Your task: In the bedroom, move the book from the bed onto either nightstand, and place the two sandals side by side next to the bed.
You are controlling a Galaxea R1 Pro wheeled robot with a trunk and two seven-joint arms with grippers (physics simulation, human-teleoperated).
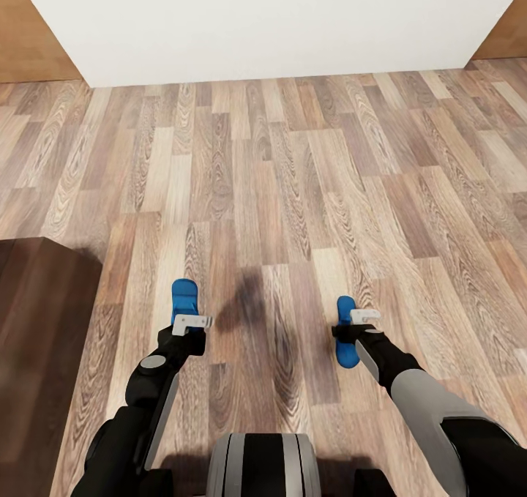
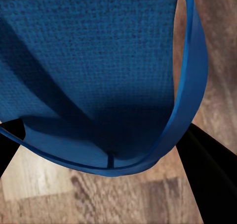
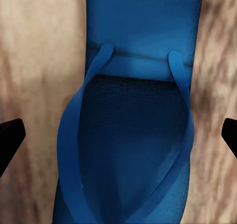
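Your robot's two arms are mostly glossy black. The left arm (image 1: 150,398) carries a round grey cap at one joint and a long grey panel along its forearm. The right arm (image 1: 432,402) has a broad light-grey sleeve section. Each ends in a small white bracket. Between them sits a grey-and-black striped trunk (image 1: 263,464).

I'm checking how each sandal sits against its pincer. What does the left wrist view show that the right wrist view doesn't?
Left wrist view only: the sandal seen at a slant, one strap arching clear of the sole, and a dark finger close beside that strap.

Right wrist view only: the other sandal seen square on, both straps lying over the sole, and the pincer fingertips standing apart, well off either edge.

Both: a blue textured sole over the wood-plank floor.
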